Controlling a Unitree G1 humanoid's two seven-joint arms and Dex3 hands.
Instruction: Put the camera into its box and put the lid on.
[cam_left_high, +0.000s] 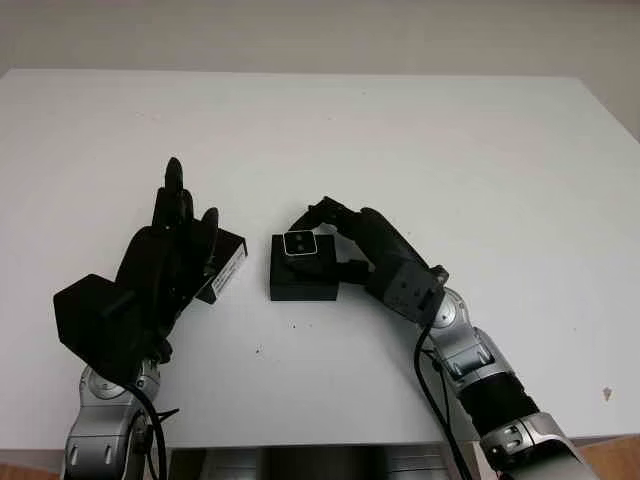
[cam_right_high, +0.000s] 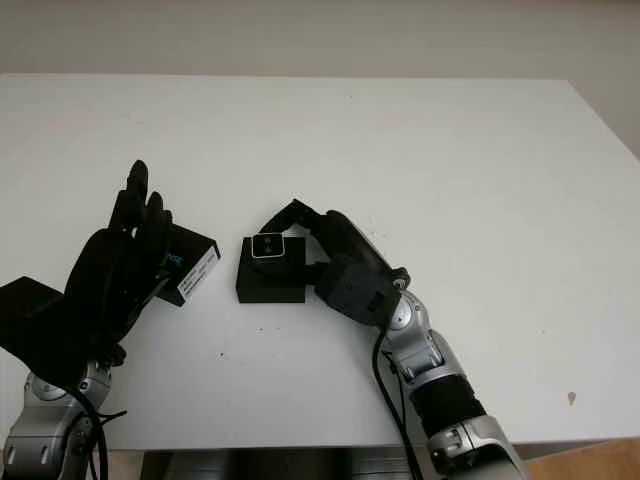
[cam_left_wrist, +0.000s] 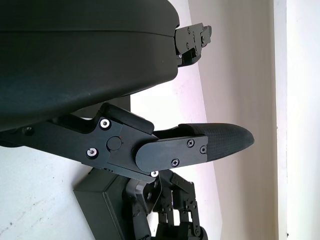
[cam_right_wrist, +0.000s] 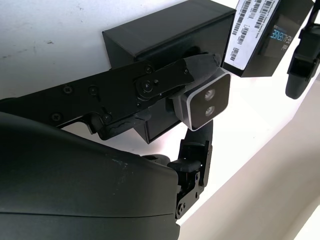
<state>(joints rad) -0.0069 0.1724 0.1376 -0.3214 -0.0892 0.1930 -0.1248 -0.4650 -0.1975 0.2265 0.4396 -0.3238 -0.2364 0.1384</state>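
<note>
Silver-framed and small, the boxy camera with two dark lenses (cam_left_high: 299, 243) sits clamped between the fingers of our right hand (cam_left_high: 335, 240), held over the open matte black rectangular box (cam_left_high: 302, 283) near the middle of the smooth white table (cam_left_high: 420, 150). Our left hand (cam_left_high: 180, 235) is open, hovering over the flat black lid with a white barcode label (cam_left_high: 228, 265), which lies just beside the box on its left.
</note>
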